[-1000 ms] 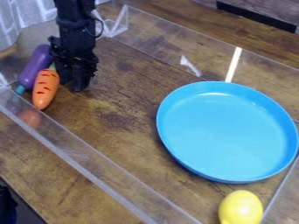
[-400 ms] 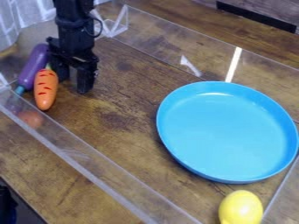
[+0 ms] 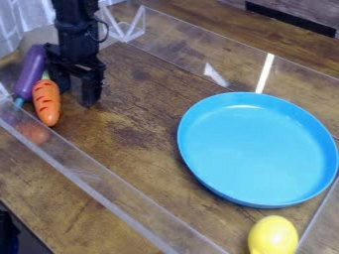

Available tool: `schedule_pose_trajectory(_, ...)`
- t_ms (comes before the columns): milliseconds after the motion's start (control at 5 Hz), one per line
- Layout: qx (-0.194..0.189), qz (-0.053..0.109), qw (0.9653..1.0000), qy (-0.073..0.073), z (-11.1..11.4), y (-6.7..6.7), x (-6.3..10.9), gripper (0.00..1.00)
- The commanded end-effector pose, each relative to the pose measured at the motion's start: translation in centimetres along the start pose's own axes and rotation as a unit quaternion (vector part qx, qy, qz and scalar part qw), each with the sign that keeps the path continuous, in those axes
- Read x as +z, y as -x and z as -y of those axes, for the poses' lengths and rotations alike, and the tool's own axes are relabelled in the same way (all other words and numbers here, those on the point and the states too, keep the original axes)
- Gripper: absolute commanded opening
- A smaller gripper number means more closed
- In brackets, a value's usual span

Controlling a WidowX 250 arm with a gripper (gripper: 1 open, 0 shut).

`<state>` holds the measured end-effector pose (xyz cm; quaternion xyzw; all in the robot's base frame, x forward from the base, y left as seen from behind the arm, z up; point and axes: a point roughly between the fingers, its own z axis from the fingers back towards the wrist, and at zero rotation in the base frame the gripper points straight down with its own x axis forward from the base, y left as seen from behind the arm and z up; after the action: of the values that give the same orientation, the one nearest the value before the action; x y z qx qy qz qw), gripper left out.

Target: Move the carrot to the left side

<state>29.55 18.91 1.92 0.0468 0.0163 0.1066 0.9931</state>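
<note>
A worn, dark brown wooden plank surface (image 3: 133, 129) fills the view, ringed by a low clear acrylic wall (image 3: 79, 169) that catches bright glare from overhead light

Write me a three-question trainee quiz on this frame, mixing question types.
1. True or false: the black gripper holds the small orange toy carrot.
2. What touches the carrot's far side? A) round yellow lemon B) purple toy eggplant C) round blue plate
3. Fill in: the lemon lies at the frame's bottom ____.

Key: 1 false, the jaws stand open beside it; 2 B; 3 right.
</note>
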Motion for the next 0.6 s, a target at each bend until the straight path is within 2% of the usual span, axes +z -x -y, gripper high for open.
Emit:
schedule_pose_trajectory(0, 0.034, 0.000, 0.9994, -0.012, -1.50, 0.98, 0.31, 1.00)
schedule_pose_trajectory(200, 0.037, -0.004, 0.9992, -0.016, -1.18, 0.95, 0.31, 0.00)
schedule_pose_trajectory(400, 0.039, -0.009, 0.9990, -0.021, -0.82, 1.00, 0.33, 0.00)
